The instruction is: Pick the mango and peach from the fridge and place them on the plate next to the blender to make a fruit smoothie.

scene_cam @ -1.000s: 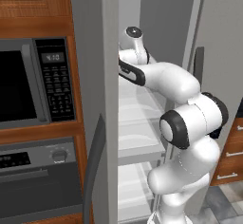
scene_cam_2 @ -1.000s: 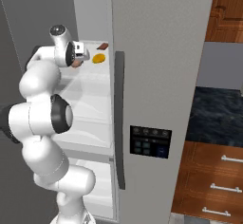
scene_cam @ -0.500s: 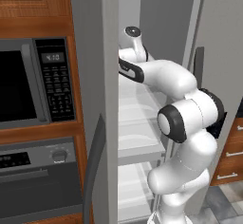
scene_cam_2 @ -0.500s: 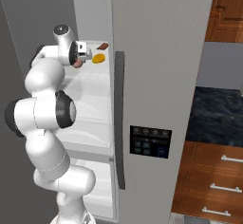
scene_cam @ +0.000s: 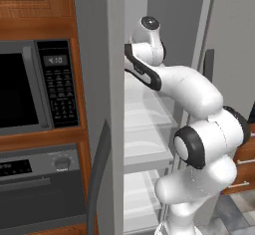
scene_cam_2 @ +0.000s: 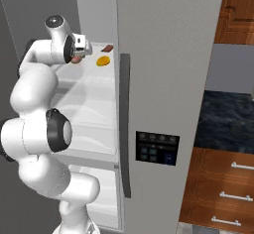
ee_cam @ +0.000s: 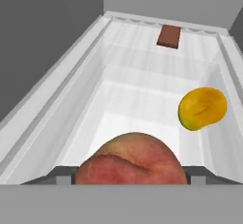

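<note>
- Sitting dead ahead of your gripper [ee_cam: 129, 182]: peach [ee_cam: 130, 159], between the jaws above the fridge [scene_cam_2: 163, 79] top shelf; grip not confirmable.
- Mango [ee_cam: 202, 108]: beyond, off to one side, long axis crosswise.

Light is even and flat across all three rendered views, bright on the white fridge [scene_cam: 144, 144] shelves and without glare or hard shadows. The base views are soft and slightly blocky, while in the hand view the peach [ee_cam: 130, 159] at 6 o'clock looks a little blurred.
</note>
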